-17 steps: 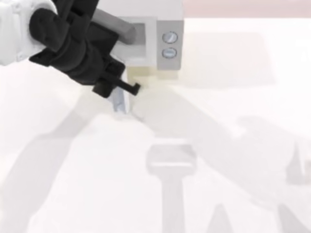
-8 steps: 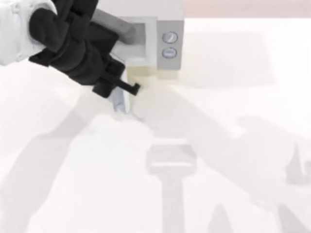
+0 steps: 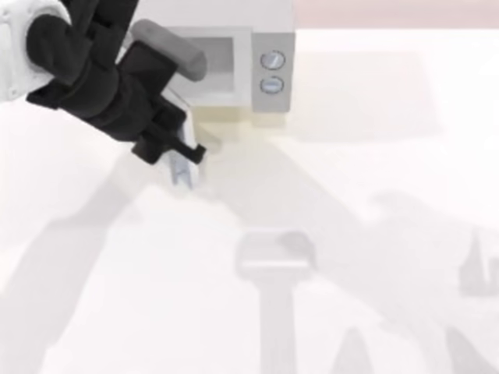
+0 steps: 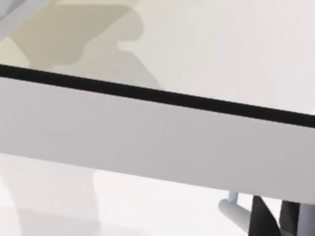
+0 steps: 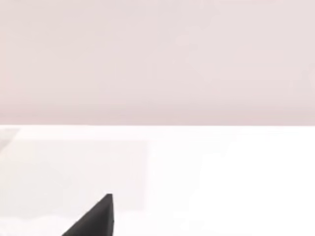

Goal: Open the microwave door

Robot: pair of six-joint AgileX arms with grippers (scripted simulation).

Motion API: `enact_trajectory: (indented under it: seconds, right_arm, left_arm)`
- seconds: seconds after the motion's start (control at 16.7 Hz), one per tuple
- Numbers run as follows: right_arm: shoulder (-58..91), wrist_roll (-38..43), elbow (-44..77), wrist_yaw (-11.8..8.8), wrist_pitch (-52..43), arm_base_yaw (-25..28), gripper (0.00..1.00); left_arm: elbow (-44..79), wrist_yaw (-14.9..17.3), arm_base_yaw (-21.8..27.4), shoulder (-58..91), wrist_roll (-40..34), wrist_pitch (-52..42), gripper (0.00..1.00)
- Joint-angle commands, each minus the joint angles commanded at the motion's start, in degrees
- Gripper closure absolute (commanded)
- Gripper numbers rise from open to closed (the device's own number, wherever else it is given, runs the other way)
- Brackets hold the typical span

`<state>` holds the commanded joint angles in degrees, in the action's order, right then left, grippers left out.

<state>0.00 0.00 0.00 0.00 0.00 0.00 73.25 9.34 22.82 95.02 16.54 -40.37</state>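
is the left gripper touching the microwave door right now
Touching. In the top view the left gripper is closed around the free edge of the microwave door, which stands swung out from the microwave. The left wrist view shows the door edge close up.

A pale, plain worktop [image 3: 374, 195] fills the top view, carrying soft grey shadows. The microwave [image 3: 265, 47] sits directly on it at the far edge, knobs facing forward. In front of the microwave, the worktop surface lies bare and white.

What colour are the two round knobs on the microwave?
Silvery grey, set on the microwave's light-grey side panel; the knobs show best in the top view.
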Motion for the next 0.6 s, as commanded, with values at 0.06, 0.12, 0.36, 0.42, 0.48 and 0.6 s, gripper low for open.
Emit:
enact_trajectory:
  seconds: [0.06, 0.12, 0.36, 0.42, 0.48, 0.6]
  right_arm:
    - [0.00, 0.00, 0.00, 0.00, 0.00, 0.00, 0.00]
    - [0.00, 0.00, 0.00, 0.00, 0.00, 0.00, 0.00]
    - [0.00, 0.00, 0.00, 0.00, 0.00, 0.00, 0.00]
    - [0.00, 0.00, 0.00, 0.00, 0.00, 0.00, 0.00]
    - [0.00, 0.00, 0.00, 0.00, 0.00, 0.00, 0.00]
    - [0.00, 0.00, 0.00, 0.00, 0.00, 0.00, 0.00]
  left_arm:
    - [-0.46, 0.76, -0.62, -0.42, 1.45, -0.24, 1.00]
    - [-0.71, 1.40, -1.12, -0.93, 2.63, -0.28, 1.00]
    - [-0.75, 1.90, -1.47, -1.47, 3.47, -0.15, 1.00]
    - [-0.75, 1.90, -1.47, -1.47, 3.47, -0.15, 1.00]
    - [-0.75, 1.90, -1.47, -1.47, 3.47, -0.15, 1.00]
    - [-0.75, 1.90, -1.47, -1.47, 3.47, -0.15, 1.00]
